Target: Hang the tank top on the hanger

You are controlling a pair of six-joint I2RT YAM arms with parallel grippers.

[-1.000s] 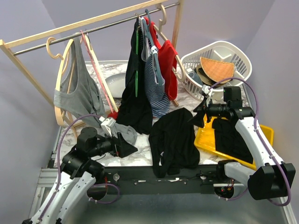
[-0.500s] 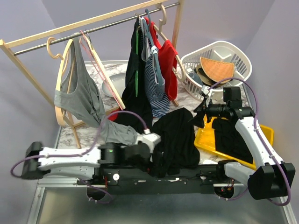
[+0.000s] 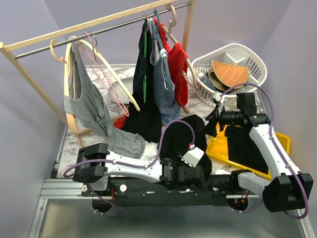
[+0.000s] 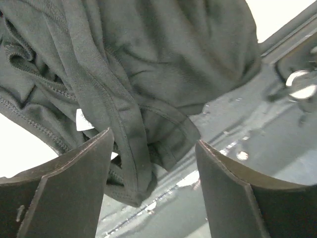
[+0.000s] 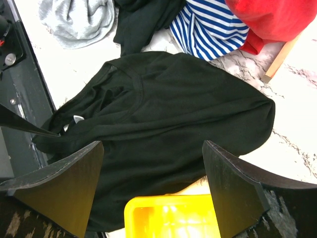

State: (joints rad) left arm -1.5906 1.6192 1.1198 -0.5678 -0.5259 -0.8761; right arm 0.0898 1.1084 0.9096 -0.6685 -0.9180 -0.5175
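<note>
The black tank top (image 3: 183, 144) lies crumpled on the marble table near its front edge. It fills the left wrist view (image 4: 148, 59) and the right wrist view (image 5: 183, 109). My left gripper (image 3: 195, 171) is open and empty, its jaws (image 4: 153, 188) wide apart over the top's near hem at the table's front rail. My right gripper (image 3: 210, 124) is open and empty, hovering (image 5: 151, 193) above the top's right edge and the yellow tray. A slim cream hanger with a dark metal hook hangs from the rack at the left, beside the pink hanger.
A clothes rack spans the back with a grey tank top (image 3: 89, 104), a pink wire hanger (image 3: 106, 74), a black green-striped garment (image 3: 143, 99), a striped top (image 3: 166, 94) and a red top (image 3: 178, 69). A yellow tray (image 3: 218, 148) holds dark cloth (image 3: 245, 144). A white basket (image 3: 252, 59) stands behind it.
My left arm has swept from the left side rightward along the front edge to the tank top's near end. The grey tank top and pink hanger have swung. The right arm has not moved.
</note>
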